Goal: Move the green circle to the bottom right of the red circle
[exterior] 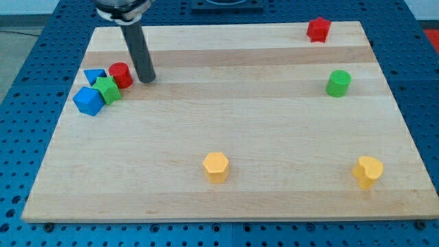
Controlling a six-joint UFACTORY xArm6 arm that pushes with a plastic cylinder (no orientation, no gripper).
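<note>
The green circle (338, 83) stands at the view's right, upper part of the wooden board. The red circle (121, 74) stands at the view's upper left, touching a green star (107, 89). My tip (146, 79) rests on the board just to the right of the red circle, close to it, and far left of the green circle.
A blue triangle (95, 75) and a blue cube (88, 101) crowd the red circle and green star. A red star (318, 29) sits at the top right. A yellow hexagon (216, 167) and a yellow heart (368, 171) lie near the bottom edge.
</note>
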